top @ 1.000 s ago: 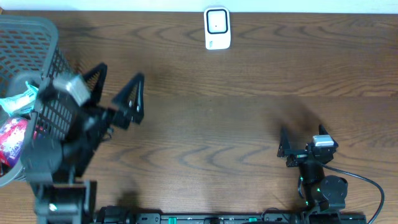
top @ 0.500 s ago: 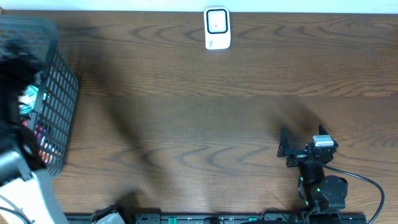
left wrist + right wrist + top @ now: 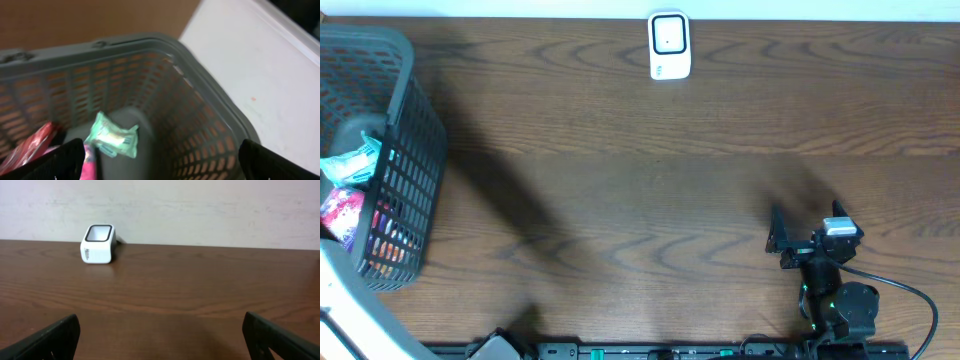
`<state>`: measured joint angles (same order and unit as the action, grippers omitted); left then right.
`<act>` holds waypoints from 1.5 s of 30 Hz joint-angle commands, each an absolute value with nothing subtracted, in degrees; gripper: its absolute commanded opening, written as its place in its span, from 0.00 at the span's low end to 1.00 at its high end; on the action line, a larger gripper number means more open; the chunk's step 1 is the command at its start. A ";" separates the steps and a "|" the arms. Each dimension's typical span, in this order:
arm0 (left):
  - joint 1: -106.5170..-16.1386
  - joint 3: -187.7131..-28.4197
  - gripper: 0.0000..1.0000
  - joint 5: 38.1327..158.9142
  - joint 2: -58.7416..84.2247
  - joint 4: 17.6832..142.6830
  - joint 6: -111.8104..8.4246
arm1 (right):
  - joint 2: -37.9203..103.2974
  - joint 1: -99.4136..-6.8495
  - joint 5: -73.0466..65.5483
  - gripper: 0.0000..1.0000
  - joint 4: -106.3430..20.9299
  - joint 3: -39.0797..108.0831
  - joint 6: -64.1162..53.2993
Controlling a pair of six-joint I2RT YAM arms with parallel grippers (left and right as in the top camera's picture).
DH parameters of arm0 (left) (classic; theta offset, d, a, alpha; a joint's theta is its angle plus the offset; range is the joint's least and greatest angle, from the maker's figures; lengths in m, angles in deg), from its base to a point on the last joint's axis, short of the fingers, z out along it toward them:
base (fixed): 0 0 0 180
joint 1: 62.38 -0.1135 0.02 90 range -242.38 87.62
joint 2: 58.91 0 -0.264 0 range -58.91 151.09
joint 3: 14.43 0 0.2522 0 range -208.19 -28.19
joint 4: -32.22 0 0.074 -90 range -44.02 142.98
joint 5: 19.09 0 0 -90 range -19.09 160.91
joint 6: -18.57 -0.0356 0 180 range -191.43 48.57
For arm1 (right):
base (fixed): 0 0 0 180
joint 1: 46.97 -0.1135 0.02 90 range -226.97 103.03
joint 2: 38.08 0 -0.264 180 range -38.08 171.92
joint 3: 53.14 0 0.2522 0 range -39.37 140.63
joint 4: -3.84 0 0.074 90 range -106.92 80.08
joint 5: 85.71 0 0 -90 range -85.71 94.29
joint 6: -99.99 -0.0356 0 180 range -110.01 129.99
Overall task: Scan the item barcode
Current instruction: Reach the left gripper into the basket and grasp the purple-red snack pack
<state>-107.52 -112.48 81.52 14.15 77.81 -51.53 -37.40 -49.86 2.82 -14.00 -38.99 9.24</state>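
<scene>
The white barcode scanner (image 3: 669, 45) stands at the table's far edge, and it shows far ahead on the left in the right wrist view (image 3: 98, 243). Packaged items lie in the grey mesh basket (image 3: 398, 70) at the left: a green packet (image 3: 355, 160) (image 3: 112, 136), a red one (image 3: 30, 150) and a pink one (image 3: 89, 156). My left gripper (image 3: 160, 165) hangs open above the basket's inside, holding nothing; the overhead view does not show it. My right gripper (image 3: 807, 215) (image 3: 162, 340) rests open and empty low over the table at the front right.
A white surface (image 3: 250, 75) lies just outside the basket's rim (image 3: 135, 42). A pale shape (image 3: 345, 310) crosses the overhead view's bottom left corner. Brown wood table (image 3: 640, 200) stretches between basket, scanner and right arm. A pale wall (image 3: 200, 205) rises behind the scanner.
My left arm has swung left from beside the basket and its gripper has left the overhead view, uncovering the basket. The right arm has not moved.
</scene>
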 commanded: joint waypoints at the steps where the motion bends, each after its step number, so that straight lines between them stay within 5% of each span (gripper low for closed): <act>1: -111.54 -119.85 0.98 85.02 21.12 83.12 -43.99 | -37.70 -49.62 3.12 0.99 -14.24 -39.06 9.85; 6: -114.43 -128.31 0.98 98.30 35.94 95.52 -43.00 | -37.70 -49.62 3.12 0.99 -14.24 -39.06 9.85; 15: -114.01 -128.28 0.98 71.66 40.03 102.03 -45.30 | -37.70 -49.62 3.12 0.99 -14.24 -39.06 9.85; 23: -110.28 -124.90 0.98 60.49 40.23 102.51 -55.14 | -37.70 -49.62 3.12 0.99 -14.24 -39.06 9.85; 45: -104.99 -119.80 0.98 59.49 59.55 102.77 -58.30 | -37.70 -49.62 3.12 0.99 -14.24 -39.06 9.85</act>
